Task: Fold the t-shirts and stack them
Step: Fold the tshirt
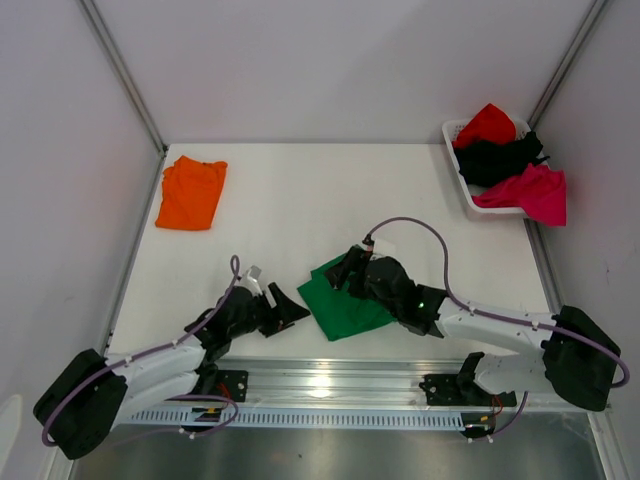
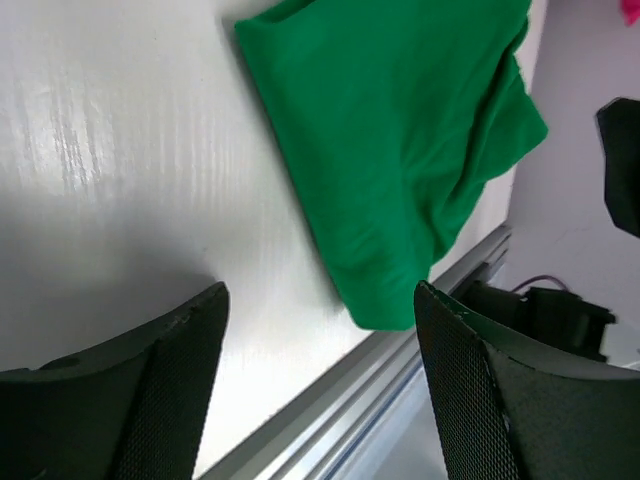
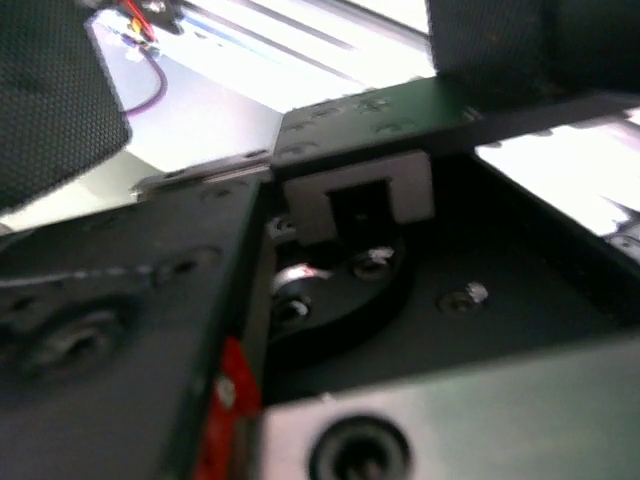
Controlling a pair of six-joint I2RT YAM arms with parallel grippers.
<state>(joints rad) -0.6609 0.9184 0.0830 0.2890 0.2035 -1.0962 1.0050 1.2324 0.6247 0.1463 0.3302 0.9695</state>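
A white table is lying under bright light, shining in pale streaks in the left wrist view. A white basket is sitting at its far right corner. A metal rail is running along its near edge. Pale walls are standing around it.

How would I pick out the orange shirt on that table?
Start at the far left corner of the white table. The orange t-shirt lies there alone, folded. The green t-shirt sits at the near edge; the rest fill the basket at far right.
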